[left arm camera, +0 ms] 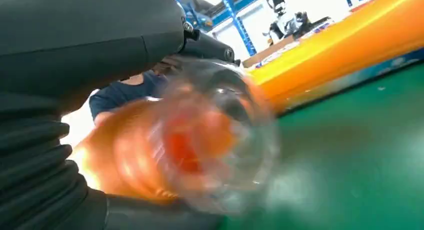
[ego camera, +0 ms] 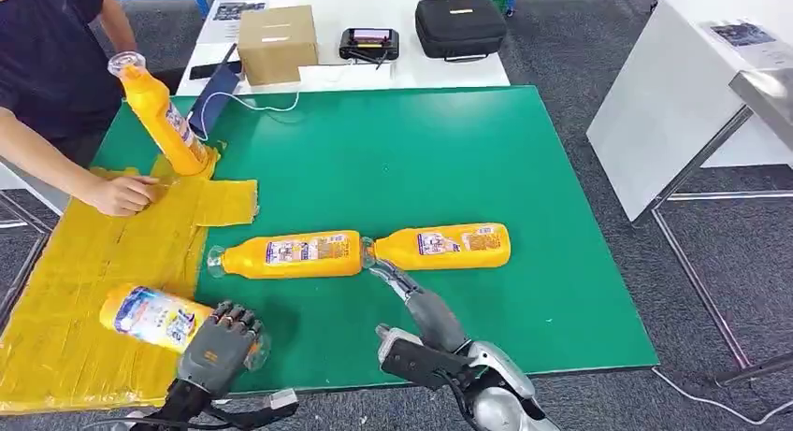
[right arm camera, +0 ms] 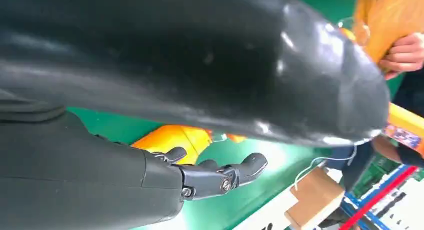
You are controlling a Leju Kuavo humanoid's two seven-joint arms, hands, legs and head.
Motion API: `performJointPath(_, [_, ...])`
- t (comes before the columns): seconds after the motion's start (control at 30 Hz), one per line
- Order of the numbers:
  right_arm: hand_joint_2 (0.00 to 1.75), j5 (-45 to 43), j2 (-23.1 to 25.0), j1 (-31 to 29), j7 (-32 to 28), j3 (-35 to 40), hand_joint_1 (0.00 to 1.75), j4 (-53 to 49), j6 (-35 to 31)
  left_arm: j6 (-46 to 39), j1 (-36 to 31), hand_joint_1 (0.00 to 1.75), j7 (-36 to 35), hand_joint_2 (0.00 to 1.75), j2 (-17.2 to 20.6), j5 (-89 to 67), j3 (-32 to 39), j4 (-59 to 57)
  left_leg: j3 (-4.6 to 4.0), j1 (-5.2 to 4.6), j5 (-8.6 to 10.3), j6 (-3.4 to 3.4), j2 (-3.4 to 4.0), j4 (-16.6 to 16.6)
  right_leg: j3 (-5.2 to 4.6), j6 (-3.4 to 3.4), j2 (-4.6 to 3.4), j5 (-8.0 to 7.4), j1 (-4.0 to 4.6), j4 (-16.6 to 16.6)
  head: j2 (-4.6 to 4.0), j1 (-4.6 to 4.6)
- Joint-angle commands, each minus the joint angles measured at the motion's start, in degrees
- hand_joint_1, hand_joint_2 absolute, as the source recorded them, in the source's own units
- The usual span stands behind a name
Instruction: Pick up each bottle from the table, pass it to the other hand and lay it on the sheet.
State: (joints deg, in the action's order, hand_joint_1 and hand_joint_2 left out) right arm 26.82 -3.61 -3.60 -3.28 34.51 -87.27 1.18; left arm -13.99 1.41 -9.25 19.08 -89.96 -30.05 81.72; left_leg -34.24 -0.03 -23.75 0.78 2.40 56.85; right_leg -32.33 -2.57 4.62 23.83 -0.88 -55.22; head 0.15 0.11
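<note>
An orange bottle (ego camera: 154, 317) lies on the yellow sheet (ego camera: 84, 253), and my left hand (ego camera: 220, 345) is open over its neck end at the sheet's near edge. In the left wrist view that bottle's clear cap (left arm camera: 215, 140) is blurred in front of my left hand (left arm camera: 75, 50). Two more orange bottles lie on the green mat: one in the middle (ego camera: 290, 254) and one to its right (ego camera: 444, 246). My right hand (ego camera: 411, 295) is open, its fingers (right arm camera: 220, 176) stretched out just below the right bottle's neck, near an orange bottle (right arm camera: 175, 140).
A person at the left presses a hand (ego camera: 122, 194) on the sheet and another orange bottle (ego camera: 164, 118) stands upright on it. Behind the green mat (ego camera: 449, 150) a white table carries a cardboard box (ego camera: 277, 43), a black case (ego camera: 460, 26) and a small device (ego camera: 369, 44).
</note>
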Motion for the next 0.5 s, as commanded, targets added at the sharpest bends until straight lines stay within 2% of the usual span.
performJointPath(0.03, [0.0,0.0,0.1,-1.7,0.4,-0.2,0.0,3.1,-0.2,1.6,-1.3,0.0,0.3,0.0,-1.3,0.0,-3.7,-6.0,0.19,0.0,0.01,-0.02,-0.03,-0.1,0.22,0.05,-0.3,-0.03,-0.04,0.1,0.0,-0.02])
performJointPath(0.1, [0.0,0.6,-0.5,-1.1,0.8,-0.8,0.0,3.6,-0.7,-1.0,-0.2,0.0,0.7,0.0,-0.8,0.0,-2.9,-5.8,0.23,0.05,0.0,-0.03,-0.05,-0.1,0.21,0.11,-0.56,-0.05,-0.01,0.1,0.0,-0.02])
performJointPath(0.33, [0.0,1.9,-1.3,1.3,0.4,-3.0,0.0,2.5,-1.2,-2.4,2.8,0.0,2.0,0.0,-1.9,0.5,1.8,-2.3,0.24,-0.02,0.0,-0.02,-0.06,-0.1,0.28,0.03,-0.31,-0.02,-0.08,0.1,0.0,0.0])
performJointPath(0.37, [0.0,2.1,-1.5,1.5,0.1,-3.1,0.0,2.8,-1.2,-2.5,3.3,0.0,2.3,0.0,-1.7,0.5,2.3,-2.2,0.28,0.01,-0.04,-0.04,-0.05,-0.1,0.3,0.07,-0.48,0.0,-0.07,0.1,0.0,0.0])
performJointPath(0.5, [0.0,3.7,-1.0,1.4,0.6,-3.5,0.0,3.0,-2.3,-4.2,4.4,0.0,7.6,0.0,-3.4,10.7,7.4,1.5,0.14,0.02,-0.02,-0.04,-0.06,0.0,0.18,0.06,-0.39,-0.01,-0.04,0.0,0.0,0.0])
